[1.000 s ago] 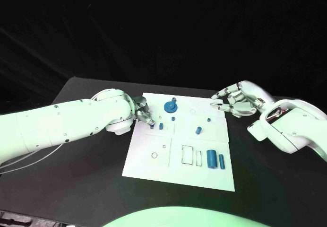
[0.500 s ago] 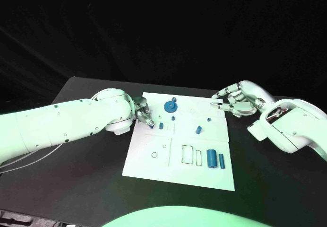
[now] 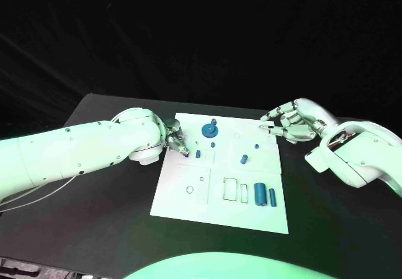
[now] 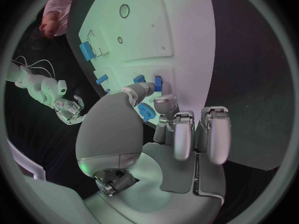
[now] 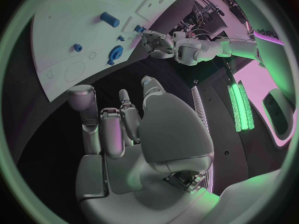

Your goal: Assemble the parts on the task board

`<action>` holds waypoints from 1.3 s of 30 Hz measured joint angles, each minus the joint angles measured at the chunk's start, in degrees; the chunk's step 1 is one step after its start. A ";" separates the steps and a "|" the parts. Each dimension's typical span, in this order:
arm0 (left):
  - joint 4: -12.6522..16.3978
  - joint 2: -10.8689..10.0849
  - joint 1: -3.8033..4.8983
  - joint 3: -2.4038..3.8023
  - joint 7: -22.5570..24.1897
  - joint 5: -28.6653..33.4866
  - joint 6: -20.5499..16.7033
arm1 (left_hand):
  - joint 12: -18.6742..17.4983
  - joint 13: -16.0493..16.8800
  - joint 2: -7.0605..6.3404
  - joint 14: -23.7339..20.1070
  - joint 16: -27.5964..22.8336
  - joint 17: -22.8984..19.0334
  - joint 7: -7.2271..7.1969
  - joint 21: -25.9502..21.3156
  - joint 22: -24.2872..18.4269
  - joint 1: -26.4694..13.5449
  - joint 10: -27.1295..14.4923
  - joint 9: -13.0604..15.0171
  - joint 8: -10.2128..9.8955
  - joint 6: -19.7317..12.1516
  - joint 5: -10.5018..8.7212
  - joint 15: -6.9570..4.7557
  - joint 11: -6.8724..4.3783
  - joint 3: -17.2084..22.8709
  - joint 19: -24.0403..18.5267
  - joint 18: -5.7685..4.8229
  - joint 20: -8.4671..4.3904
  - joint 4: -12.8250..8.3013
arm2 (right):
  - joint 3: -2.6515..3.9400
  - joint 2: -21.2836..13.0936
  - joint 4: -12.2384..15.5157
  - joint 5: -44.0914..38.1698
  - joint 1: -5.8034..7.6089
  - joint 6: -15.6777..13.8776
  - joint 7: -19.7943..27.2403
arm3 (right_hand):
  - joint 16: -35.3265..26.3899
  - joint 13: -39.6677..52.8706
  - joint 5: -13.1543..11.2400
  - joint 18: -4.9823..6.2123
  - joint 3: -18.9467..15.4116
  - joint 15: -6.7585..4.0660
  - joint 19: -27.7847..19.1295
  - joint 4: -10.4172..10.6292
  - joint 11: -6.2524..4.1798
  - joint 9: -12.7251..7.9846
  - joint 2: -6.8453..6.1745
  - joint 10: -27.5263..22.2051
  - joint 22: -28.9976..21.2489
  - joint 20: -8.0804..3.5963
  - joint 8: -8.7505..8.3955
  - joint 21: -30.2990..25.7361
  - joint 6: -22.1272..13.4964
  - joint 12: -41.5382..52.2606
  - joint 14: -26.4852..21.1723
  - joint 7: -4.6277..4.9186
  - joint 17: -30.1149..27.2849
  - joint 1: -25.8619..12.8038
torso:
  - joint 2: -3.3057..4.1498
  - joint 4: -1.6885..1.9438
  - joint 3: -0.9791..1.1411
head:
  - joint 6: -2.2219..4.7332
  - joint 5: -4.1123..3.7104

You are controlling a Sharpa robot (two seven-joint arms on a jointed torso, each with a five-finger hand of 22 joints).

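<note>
White task board (image 3: 219, 200) lay mid-surface; I logged a blue gear (image 3: 208, 130) and small pegs standing, two cylinders (image 3: 265, 195) loose, outlines unfilled. Left robot hand (image 3: 175, 141) pinched a small blue part (image 3: 185, 154) at the board; right robot hand (image 3: 289, 125) hovered curled, holding nothing. I judged assembly partly done.

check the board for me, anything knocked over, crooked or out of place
Nothing stands out. The task board lies flat on the table, and the blue parts, such as the round one and the cylinder, sit within its outline. The left robot hand is at a small part.
</note>
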 measured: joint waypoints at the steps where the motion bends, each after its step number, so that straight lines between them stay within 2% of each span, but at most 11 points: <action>1: 0.00 0.00 0.00 0.00 -0.01 0.00 0.02 | 0.00 0.00 0.00 0.00 0.00 0.00 0.00 0.00 0.00 0.00 0.00 0.00 0.00 0.00 0.00 0.00 0.00 0.00 0.00 0.00 0.00 0.00 | 0.00 0.00 0.00 0.00 0.00 0.00 0.00 | 0.00 0.00 0.00 0.00 0.00 0.00 0.00 0.00 0.00 0.00 0.00 0.00 0.00 0.00 0.00 0.00 0.00 0.00 0.00 0.00 0.00 0.00 | 0.00 0.00 0.00 | 0.00 0.00; 6: -0.05 0.12 0.02 0.02 -0.10 -0.03 0.14 | 0.00 0.02 0.00 0.07 0.00 0.00 0.00 0.00 0.00 0.00 0.12 0.31 0.04 0.00 -0.01 -0.07 -0.10 -0.25 0.00 0.00 0.00 -0.26 | 0.00 -0.01 0.02 0.00 0.00 0.01 0.00 | 0.00 0.00 0.00 0.00 0.00 0.00 0.00 0.00 0.00 0.04 0.00 0.00 0.00 0.00 0.00 0.00 0.00 0.00 0.00 0.00 0.00 0.00 | 0.00 0.00 0.03 | -0.02 0.01; 11: -0.18 0.29 0.06 0.06 -0.36 -0.04 0.53 | 0.00 0.22 0.55 -0.01 0.00 0.00 -0.04 0.00 -0.01 -0.59 0.32 0.81 0.33 -0.04 -0.13 -0.46 -0.14 -0.79 0.21 0.00 -0.21 -0.80 | 0.00 -0.03 0.03 0.00 0.00 0.02 0.00 | 0.00 0.00 0.00 0.00 0.00 0.00 0.00 0.00 0.00 0.04 0.00 0.00 0.00 0.00 0.00 0.00 0.00 0.00 0.00 0.00 0.00 0.00 | 0.00 -0.03 0.03 | -0.16 0.02; 14: -0.31 0.38 0.10 0.10 -0.53 -0.04 0.81 | 0.00 0.22 0.22 0.01 0.00 0.00 -0.21 0.00 -0.01 -1.02 0.50 0.94 0.34 -0.21 -0.28 -0.63 -0.31 -0.93 0.00 0.00 -0.42 -0.97 | 0.00 -0.07 0.03 0.00 0.00 0.02 0.00 | 0.00 0.04 0.00 0.00 0.00 0.00 0.00 0.00 0.00 0.04 0.00 0.00 0.00 0.00 0.00 0.00 0.00 0.00 0.00 0.00 0.00 0.00 | 0.00 -0.05 0.03 | -0.24 0.02; 17: -0.43 0.48 0.11 0.12 -0.71 -0.01 1.07 | 0.00 0.22 0.27 0.12 0.00 0.00 -0.22 0.00 -0.01 -1.67 0.61 1.07 0.34 -0.21 -0.28 -0.74 -0.42 -0.54 0.00 0.00 -0.42 -1.85 | 0.00 -0.09 0.03 0.00 -0.01 0.02 0.00 | 0.00 0.05 0.00 0.00 0.00 0.00 0.00 0.00 0.00 0.04 0.00 0.00 0.00 0.00 0.00 0.00 0.00 0.00 0.00 0.00 0.02 0.00 | 0.00 -0.05 0.03 | -0.29 0.03; 25: -0.82 0.78 0.15 0.16 -1.14 0.09 1.60 | 0.80 0.67 0.46 -0.10 0.00 0.04 -0.52 0.00 -0.01 -2.77 0.93 0.75 0.12 0.09 -0.29 -0.96 -0.73 -1.00 0.00 -0.01 -0.42 -2.34 | 0.00 -0.14 0.07 0.00 -0.01 0.02 0.00 | 0.00 0.04 0.00 0.00 0.00 0.00 0.00 0.00 0.00 0.04 0.00 0.00 0.00 0.00 0.00 0.00 0.00 0.00 0.00 0.00 0.04 0.00 | -0.01 -0.03 0.03 | -0.43 -0.07; 28: -1.00 0.92 0.15 0.16 -1.26 0.10 1.66 | 0.84 0.82 0.69 -0.01 0.00 0.04 -1.33 0.00 -0.01 -3.01 1.58 0.55 -0.22 0.90 -0.29 -1.26 -1.37 -2.93 0.20 0.00 -0.62 -1.23 | 0.00 -0.14 0.07 0.00 -0.01 0.02 0.00 | 0.00 0.04 0.00 0.00 0.00 0.00 0.00 0.00 0.00 0.04 0.00 0.00 0.00 0.00 0.00 0.00 0.00 0.00 0.00 0.00 0.04 0.00 | -0.01 -0.03 0.03 | -0.45 -0.10; 29: -1.03 0.95 0.15 0.16 -1.29 0.10 1.67 | 0.84 0.83 0.79 0.00 0.00 0.04 -1.22 0.00 -0.02 -3.11 1.64 0.49 -0.43 1.03 -0.29 -1.27 -1.42 -3.64 0.21 0.00 -0.62 -0.93 | 0.00 -0.15 0.08 0.00 -0.01 0.02 0.00 | 0.00 0.04 0.00 0.00 0.00 0.00 0.00 0.00 0.00 0.04 0.00 0.00 0.00 0.00 0.00 0.00 0.00 0.00 0.00 0.00 0.04 0.00 | -0.02 -0.03 0.03 | -0.45 -0.11; 35: -1.22 1.13 0.05 0.07 -1.55 0.18 1.96 | 1.16 1.01 1.09 -0.09 0.00 0.04 -2.85 0.00 -0.02 -3.41 2.11 0.11 -1.25 3.26 -0.29 -1.36 -1.71 -7.29 0.00 0.01 -0.83 0.92 | 0.00 -0.14 0.09 0.00 -0.01 0.02 -0.01 | 0.00 0.04 0.00 0.00 0.00 0.00 0.00 0.00 0.00 0.03 0.00 0.00 0.00 0.00 0.23 0.00 0.00 0.00 0.00 0.00 0.03 0.00 | -0.02 -0.07 0.03 | -0.43 -0.20; 39: -1.30 1.21 0.01 0.02 -1.72 0.26 2.21 | 1.16 1.05 1.33 -0.09 0.00 0.03 -2.78 0.00 -0.02 -3.63 1.93 -0.16 -1.66 3.60 -0.28 -1.36 -1.53 -9.84 0.00 0.00 -0.83 2.10 | 0.00 -0.14 0.09 0.00 -0.01 0.02 -0.02 | 0.00 0.03 0.00 0.00 0.00 0.00 0.00 0.00 0.00 0.03 0.00 0.00 0.00 0.00 0.23 0.00 0.00 0.00 0.00 0.00 0.03 0.00 | -0.01 -0.07 0.03 | -0.45 -0.26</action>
